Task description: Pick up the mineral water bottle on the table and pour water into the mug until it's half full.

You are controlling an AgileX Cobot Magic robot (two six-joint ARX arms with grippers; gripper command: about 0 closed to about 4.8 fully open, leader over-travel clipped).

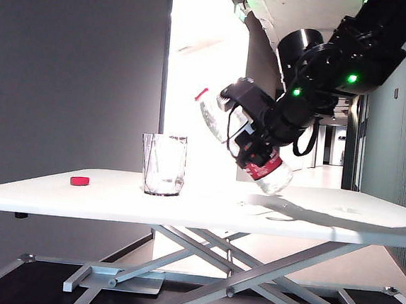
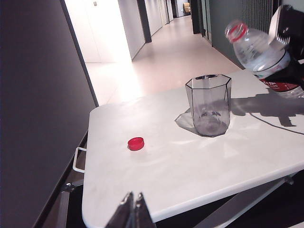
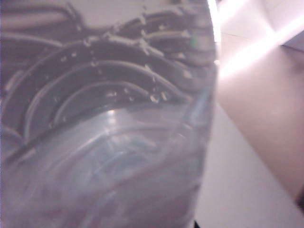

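Observation:
The mineral water bottle (image 1: 220, 121) hangs tilted in the air above the table (image 1: 339, 224), its red-ringed open neck (image 1: 202, 93) pointing up and left toward the mug. My right gripper (image 1: 251, 131) is shut on the bottle around its red label. The bottle (image 2: 259, 47) also shows in the left wrist view, and its clear ribbed body (image 3: 104, 123) fills the right wrist view, hiding the fingers. The clear mug (image 1: 163, 164) stands upright on the table left of the bottle, apart from it; the same mug (image 2: 209, 104) looks empty. My left gripper (image 2: 132, 199) is shut, off the table's near edge.
A small red bottle cap (image 1: 79, 181) lies on the table left of the mug; the cap (image 2: 136, 143) also shows in the left wrist view. The table's grey scissor frame (image 1: 235, 269) stands below. A bright corridor lies behind.

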